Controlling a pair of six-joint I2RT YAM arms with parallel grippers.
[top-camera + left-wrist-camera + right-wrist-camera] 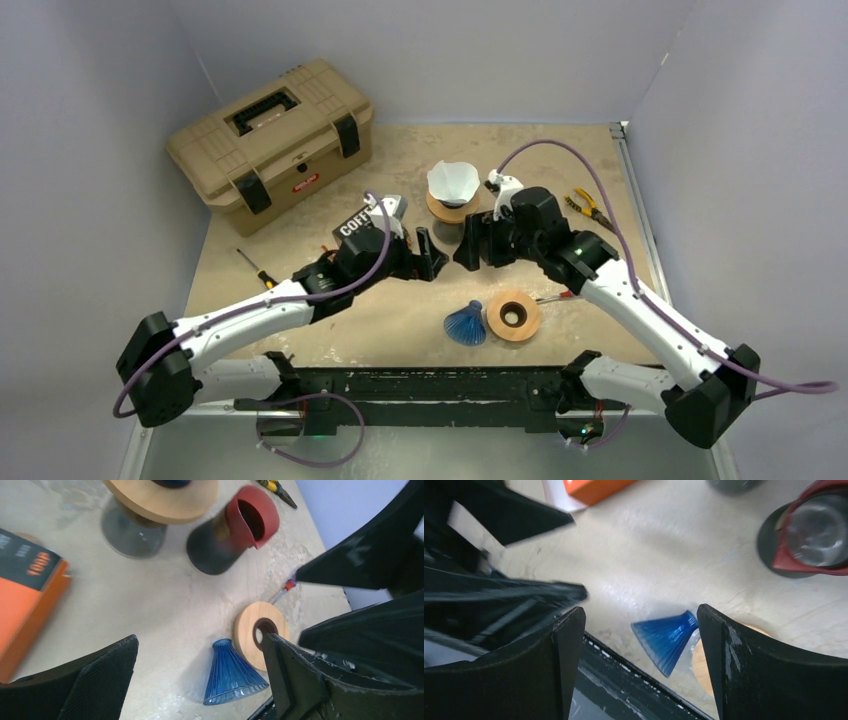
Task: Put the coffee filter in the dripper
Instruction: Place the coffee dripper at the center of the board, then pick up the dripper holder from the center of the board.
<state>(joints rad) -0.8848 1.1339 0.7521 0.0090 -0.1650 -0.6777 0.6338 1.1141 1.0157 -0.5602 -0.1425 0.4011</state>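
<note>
The white paper coffee filter (pixel 452 180) stands open-topped in the dripper on a wooden collar (pixel 447 208) at the back middle; the left wrist view shows that collar (pixel 165 500) and the grey glass vessel (pixel 132 532) under it. A second blue ribbed glass dripper (pixel 466 325) lies on its side by a loose wooden ring (pixel 513 315). My left gripper (pixel 430 258) and right gripper (pixel 468 250) face each other mid-table, both open and empty. The blue cone (pixel 232 672) shows between the left jaws, and likewise the cone (pixel 666 637) between the right jaws, far below.
A tan toolbox (pixel 270 140) sits back left, a black-and-orange coffee box (pixel 355 222) beside my left wrist. A dark pitcher with a red lid (pixel 232 530) stands near the grey vessel. Pliers (pixel 590 208) lie at the right, a screwdriver (pixel 257 268) at the left.
</note>
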